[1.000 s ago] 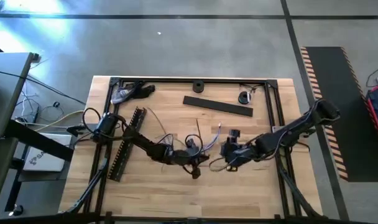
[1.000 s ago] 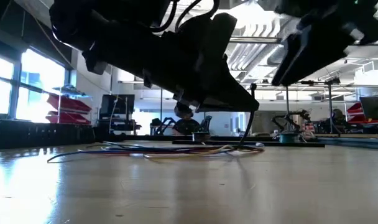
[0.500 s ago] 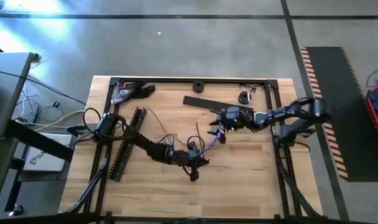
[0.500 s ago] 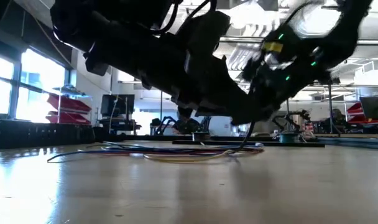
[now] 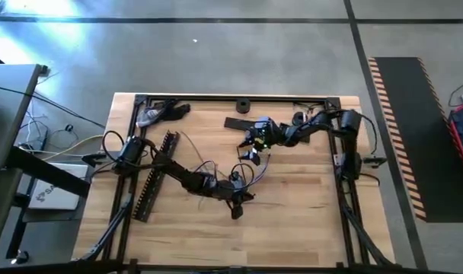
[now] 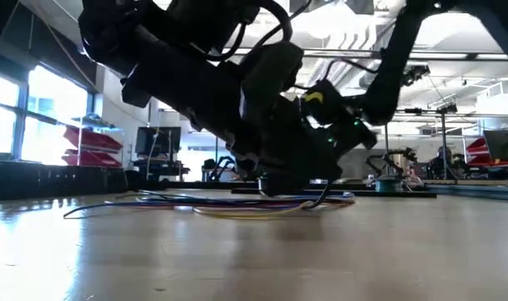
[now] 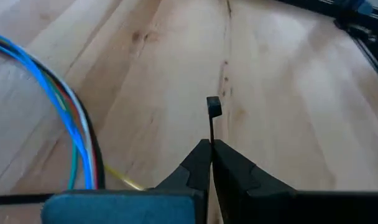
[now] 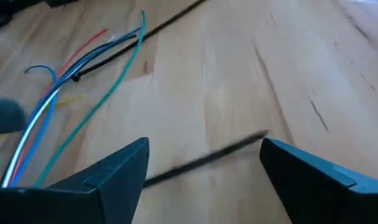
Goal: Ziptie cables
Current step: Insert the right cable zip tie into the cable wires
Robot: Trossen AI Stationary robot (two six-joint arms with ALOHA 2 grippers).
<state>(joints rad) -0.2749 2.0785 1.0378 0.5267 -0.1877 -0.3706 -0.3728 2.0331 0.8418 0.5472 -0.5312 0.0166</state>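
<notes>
While the left gripper [image 5: 237, 207] sits low over the near middle of the table [image 5: 308, 228], its two fingers [image 7: 229, 171] are pressed together on one thin black zip tie [image 7: 211, 124], whose square head stands just past the tips. One bundle of cables [image 6: 237, 203] lies on the wood beside that gripper; the left wrist view shows blue, green, white and black strands [image 7: 71, 118] curving close by, and the right wrist view adds a red one among them [image 8: 83, 68]. Farther back, the right gripper [image 5: 250, 148] hangs over the middle of the table with its two fingers [image 8: 111, 171] spread wide and nothing between them; a thin black strand [image 8: 207, 158] lies on the wood beneath the gap. Two black strips are in sight: one [image 5: 151, 183] lies diagonally under the left arm, the other [image 5: 235, 122] lies near the far edge, partly covered by the right arm. Compared with a second ago, the right gripper has shifted only slightly. The left gripper has stayed in place.
</notes>
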